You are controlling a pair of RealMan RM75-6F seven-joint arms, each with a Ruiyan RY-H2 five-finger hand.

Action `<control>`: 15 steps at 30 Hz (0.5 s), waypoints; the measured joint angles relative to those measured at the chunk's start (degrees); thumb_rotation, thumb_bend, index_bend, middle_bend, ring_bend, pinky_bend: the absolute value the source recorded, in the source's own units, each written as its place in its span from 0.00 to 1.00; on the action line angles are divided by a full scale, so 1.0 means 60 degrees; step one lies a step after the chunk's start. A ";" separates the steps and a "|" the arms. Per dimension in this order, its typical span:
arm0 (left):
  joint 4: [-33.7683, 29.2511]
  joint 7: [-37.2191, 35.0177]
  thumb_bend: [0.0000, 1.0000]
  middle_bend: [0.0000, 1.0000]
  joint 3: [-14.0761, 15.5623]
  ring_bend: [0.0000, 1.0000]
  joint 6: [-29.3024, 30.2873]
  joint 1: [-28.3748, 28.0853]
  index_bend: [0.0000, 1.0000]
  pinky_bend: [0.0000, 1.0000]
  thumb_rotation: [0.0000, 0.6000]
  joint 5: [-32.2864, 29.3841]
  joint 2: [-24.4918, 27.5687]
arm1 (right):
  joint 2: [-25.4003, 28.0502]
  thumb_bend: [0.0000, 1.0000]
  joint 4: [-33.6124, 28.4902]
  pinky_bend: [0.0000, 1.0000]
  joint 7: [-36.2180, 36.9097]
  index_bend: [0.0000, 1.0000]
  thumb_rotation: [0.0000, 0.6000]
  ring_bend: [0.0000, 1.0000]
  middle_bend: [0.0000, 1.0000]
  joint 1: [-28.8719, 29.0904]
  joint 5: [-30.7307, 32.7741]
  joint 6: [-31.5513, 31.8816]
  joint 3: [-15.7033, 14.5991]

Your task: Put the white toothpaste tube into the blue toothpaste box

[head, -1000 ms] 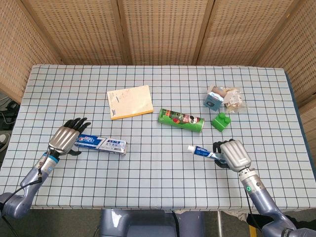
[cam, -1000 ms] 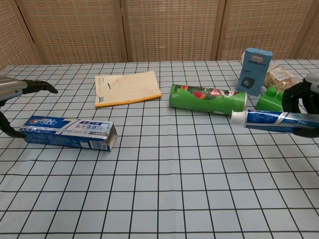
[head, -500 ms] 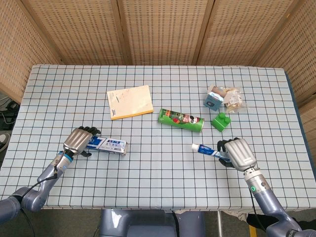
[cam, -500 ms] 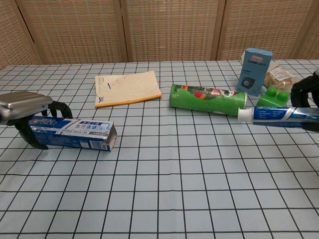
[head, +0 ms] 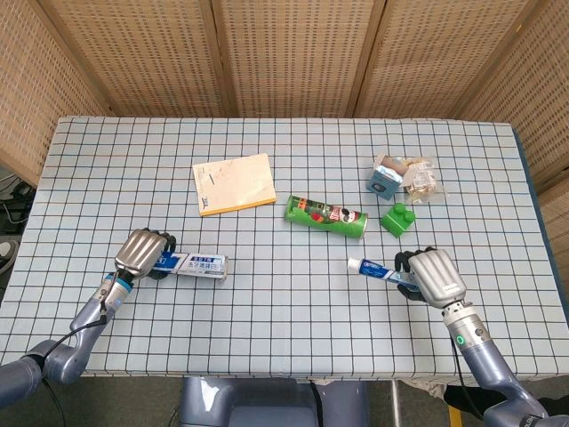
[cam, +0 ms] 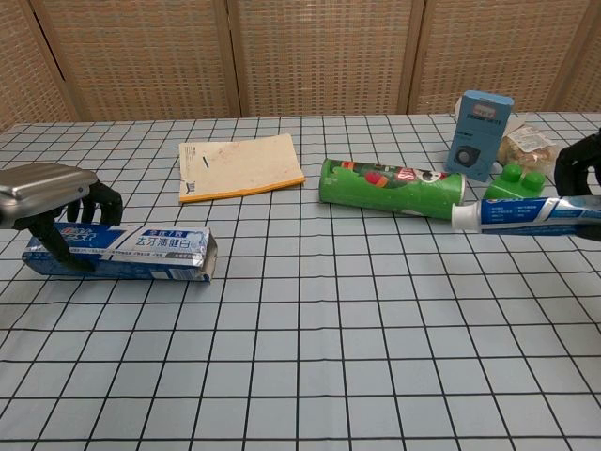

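The blue toothpaste box [head: 192,263] [cam: 141,250] lies on the table's left side, its open end facing right. My left hand [head: 142,253] [cam: 45,195] grips the box's left end, fingers wrapped over it. The white toothpaste tube [head: 373,270] [cam: 526,215] points its cap to the left and hangs a little above the cloth on the right side. My right hand [head: 433,276] [cam: 577,162] holds the tube by its tail end; in the chest view only its dark fingers show at the frame edge.
A green can [head: 325,216] [cam: 392,187] lies between the two hands, further back. A yellow notepad [head: 233,183] sits back left. A light blue carton [head: 385,176], a bagged snack [head: 421,180] and a green block [head: 398,218] cluster back right.
My left hand came down over the box's left end and closed round it, turning the box a little. The right hand drew the tube slightly to the right.
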 measured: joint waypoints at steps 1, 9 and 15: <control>-0.0073 -0.0143 0.14 0.50 -0.0017 0.48 0.0054 0.0014 0.54 0.45 1.00 0.0017 0.0045 | 0.0042 0.63 -0.0071 0.58 -0.0033 0.64 1.00 0.63 0.66 0.0003 -0.0016 0.0023 0.0011; -0.0788 -0.2644 0.19 0.50 -0.0260 0.48 0.0444 0.0175 0.55 0.46 1.00 0.0185 0.0424 | 0.0659 0.63 -0.0797 0.58 -0.0627 0.64 1.00 0.63 0.66 0.0123 -0.0084 0.0193 0.0279; -0.0870 -0.5944 0.19 0.50 -0.0441 0.48 0.0883 0.0297 0.55 0.46 1.00 0.0531 0.0423 | 0.1424 0.63 -0.1590 0.58 -0.1311 0.64 1.00 0.63 0.66 0.0310 -0.0032 0.0255 0.0640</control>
